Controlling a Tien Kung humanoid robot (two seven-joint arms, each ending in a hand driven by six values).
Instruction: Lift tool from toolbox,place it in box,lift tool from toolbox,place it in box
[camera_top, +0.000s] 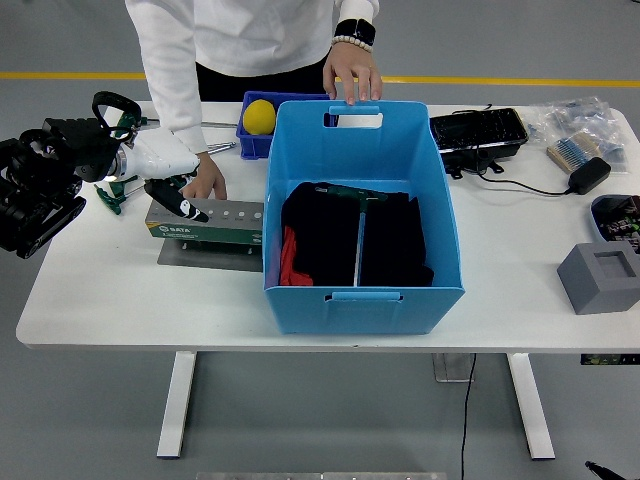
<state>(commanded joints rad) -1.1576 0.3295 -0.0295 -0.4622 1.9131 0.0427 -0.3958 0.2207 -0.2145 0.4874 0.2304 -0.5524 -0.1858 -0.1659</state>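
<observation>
With 1 T-handled tool (358, 225) already lying in the blue box (430, 180), the left hand (165, 175), left of it, curls its fingers over the toolbox (205, 222), nothing clearly gripped yet.

the green toolbox (205, 229) bears the white brand word "sata" on its front face. nothing else is legible.

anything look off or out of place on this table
Nothing looks spilled or broken. The one oddity: the blue box already holds a T-handle tool lying on black cloth, and a person's hand grips its far rim.
</observation>
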